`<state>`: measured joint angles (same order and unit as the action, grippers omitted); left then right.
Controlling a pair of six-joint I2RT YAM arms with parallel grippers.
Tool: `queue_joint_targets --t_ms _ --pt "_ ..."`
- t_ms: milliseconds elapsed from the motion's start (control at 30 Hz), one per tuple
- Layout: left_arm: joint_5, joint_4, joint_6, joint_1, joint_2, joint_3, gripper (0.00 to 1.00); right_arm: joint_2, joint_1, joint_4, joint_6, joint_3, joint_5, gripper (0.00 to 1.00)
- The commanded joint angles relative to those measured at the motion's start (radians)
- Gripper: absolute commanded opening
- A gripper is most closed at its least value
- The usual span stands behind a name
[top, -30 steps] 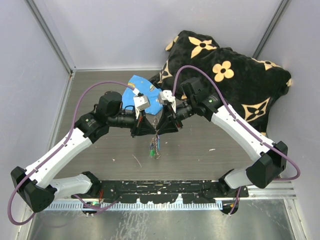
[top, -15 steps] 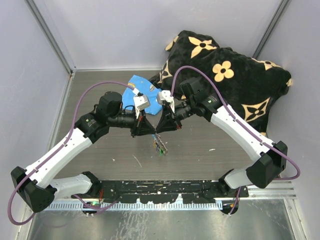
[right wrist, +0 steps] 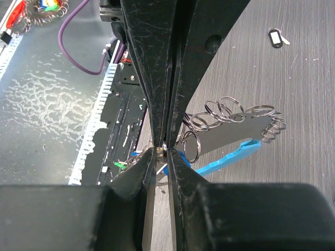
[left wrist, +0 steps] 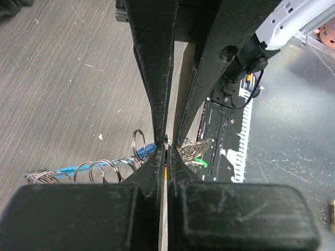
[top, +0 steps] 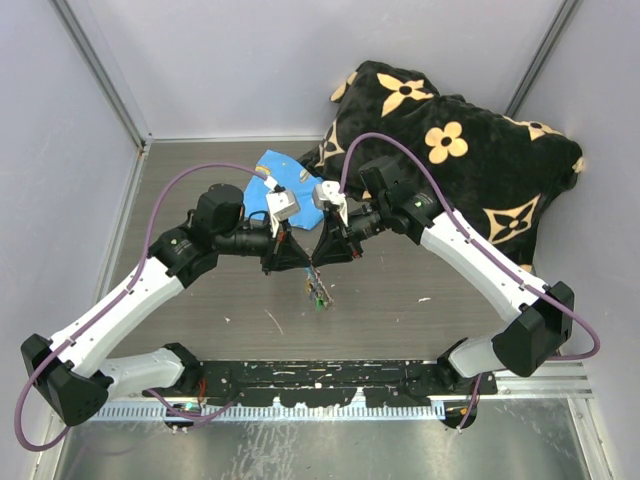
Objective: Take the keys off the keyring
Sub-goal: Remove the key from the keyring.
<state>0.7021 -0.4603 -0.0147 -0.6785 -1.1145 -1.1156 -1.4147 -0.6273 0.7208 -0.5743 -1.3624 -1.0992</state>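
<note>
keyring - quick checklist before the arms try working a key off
1. Left pincer shut on the keyring: ok.
2. Right pincer shut on the same keyring: ok.
3. Keys bunched beside both pincers, nothing covering them: ok.
4. Keys lifted clear of the table: ok.
5. Which key sits nearest the ring's split: cannot tell.
6. Loose dark key lying apart from the bunch: ok.

Pale walls [top: 250, 60] — grey wood-grain tabletop [top: 420, 320], black cushion [top: 490, 180].
</note>
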Motion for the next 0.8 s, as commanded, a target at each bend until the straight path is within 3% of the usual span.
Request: queue_joint_targets --t_ms 0,167,333,767 --pt "0.006 0.095 -0.012 0.001 0.037 -0.010 0.00 0.002 -0.006 -0.041 0.021 -0.005 -0.001 0.19" --pt "0.000 0.101 -0.017 0.001 0.038 -0.006 0.00 0.000 -0.006 -0.055 0.045 -0.011 -0.014 0.01" --pt "-0.036 0.134 -0.047 0.001 0.052 0.007 0.01 0.003 0.023 -0.099 0.109 -0.003 -0.065 0.01" --pt "-0.194 0.538 -0.283 0.001 0.265 0.274 0.56 0.016 0.114 -0.187 0.189 0.024 -0.253 0.01"
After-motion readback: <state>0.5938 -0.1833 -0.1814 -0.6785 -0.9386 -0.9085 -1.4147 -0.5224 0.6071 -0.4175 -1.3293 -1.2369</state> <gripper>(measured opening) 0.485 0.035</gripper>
